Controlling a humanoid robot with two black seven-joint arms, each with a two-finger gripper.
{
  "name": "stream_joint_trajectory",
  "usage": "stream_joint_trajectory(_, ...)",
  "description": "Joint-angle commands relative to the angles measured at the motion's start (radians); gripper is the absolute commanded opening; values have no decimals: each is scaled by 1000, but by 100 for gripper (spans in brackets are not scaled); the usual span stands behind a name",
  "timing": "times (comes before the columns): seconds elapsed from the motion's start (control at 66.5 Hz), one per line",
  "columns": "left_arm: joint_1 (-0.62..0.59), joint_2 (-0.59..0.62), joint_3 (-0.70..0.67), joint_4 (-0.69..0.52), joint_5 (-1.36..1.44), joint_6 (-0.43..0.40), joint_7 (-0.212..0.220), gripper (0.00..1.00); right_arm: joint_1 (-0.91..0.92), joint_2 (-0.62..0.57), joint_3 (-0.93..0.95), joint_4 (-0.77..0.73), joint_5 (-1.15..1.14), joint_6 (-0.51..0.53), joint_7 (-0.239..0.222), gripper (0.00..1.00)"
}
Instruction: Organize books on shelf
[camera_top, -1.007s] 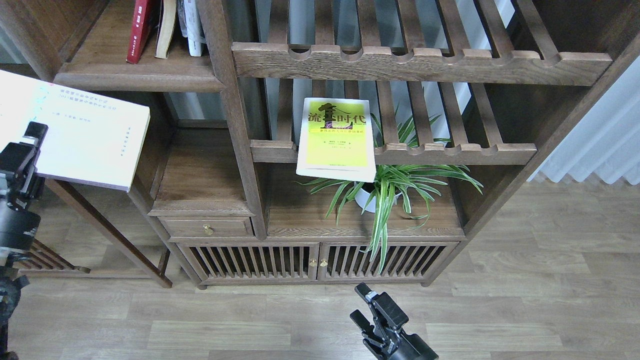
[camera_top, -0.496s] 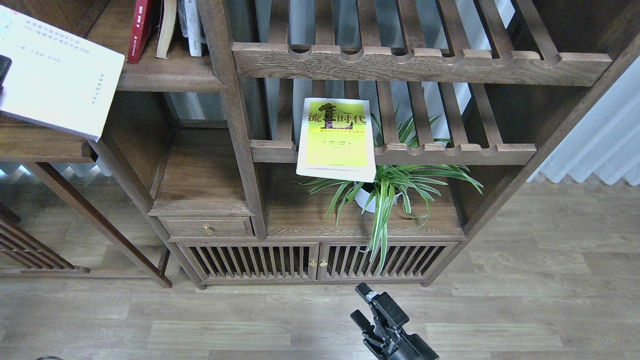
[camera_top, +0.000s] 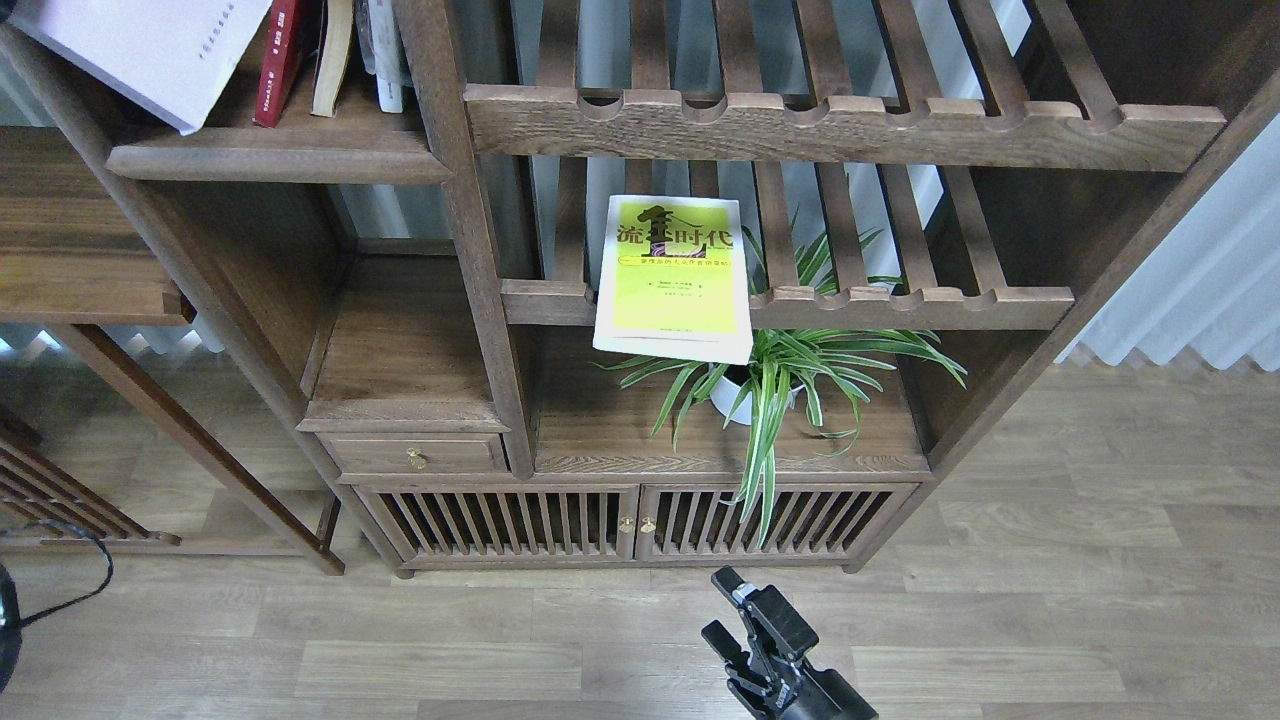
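Observation:
A white book with a lilac edge (camera_top: 140, 50) hangs tilted at the top left, its lower corner over the dark-brown plank shelf (camera_top: 280, 160). Whatever holds it is past the frame's edge, and my left gripper is out of view. On that shelf a dark red book (camera_top: 280, 60) stands upright, with a cream one (camera_top: 332, 60) and a white one (camera_top: 385, 55) beside it. A yellow-green book (camera_top: 672, 275) with black characters lies flat on the lower slatted rack (camera_top: 900, 305), overhanging its front rail. My right gripper (camera_top: 730, 610) is low over the floor, open and holding nothing.
A spider plant in a white pot (camera_top: 770, 385) stands under the yellow-green book. A brass-knobbed drawer (camera_top: 415, 458) and slatted cabinet doors (camera_top: 560, 520) sit below. A second slatted rack (camera_top: 840, 130) runs above. A side table (camera_top: 70, 270) and a cable (camera_top: 70, 570) are at left.
The white book has risen and moved forward, from beside the cabinet to above the plank shelf. My left arm has mostly left the view. The right arm is still.

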Motion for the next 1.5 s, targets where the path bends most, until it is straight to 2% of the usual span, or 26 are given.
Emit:
stream_joint_trajectory(0.0, -77, 35, 65, 16, 12, 0, 0, 5, 0, 3, 0, 0, 0, 0, 3, 99)
stream_joint_trajectory(0.09, -135, 80, 130, 54, 12, 0, 0, 5, 0, 6, 0, 0, 0, 0, 3, 99)
stream_joint_trajectory(0.301, -312, 140, 283, 238, 21, 0, 0, 5, 0, 6, 0, 0, 0, 0, 4, 99)
stream_joint_trajectory(0.706, -499, 92, 449, 507, 107, 0, 0, 4, 1, 9, -2, 0, 0, 0, 3, 99)
stream_joint_trajectory(0.947, -542, -2, 466, 573, 200, 0, 0, 4, 1, 13, -2, 2, 0, 0, 3, 99)
stream_joint_trajectory(1.172, -546, -15, 513, 583, 214, 0, -1, 4, 0, 15, -2, 3, 2, 0, 3, 99)
stream_joint_trajectory(1.277, -543, -12, 539, 582, 214, 0, -50, 4, -2, 15, -2, 3, 3, 0, 4, 99)
stream_joint_trajectory(1.292, -540, -15, 547, 583, 214, 0, -75, 4, -2, 15, 0, 3, 3, 0, 3, 99)
stream_joint_trajectory(1.488, -536, -5, 559, 591, 216, 0, -140, 4, -2, 20, -2, 3, 3, 0, 3, 99)
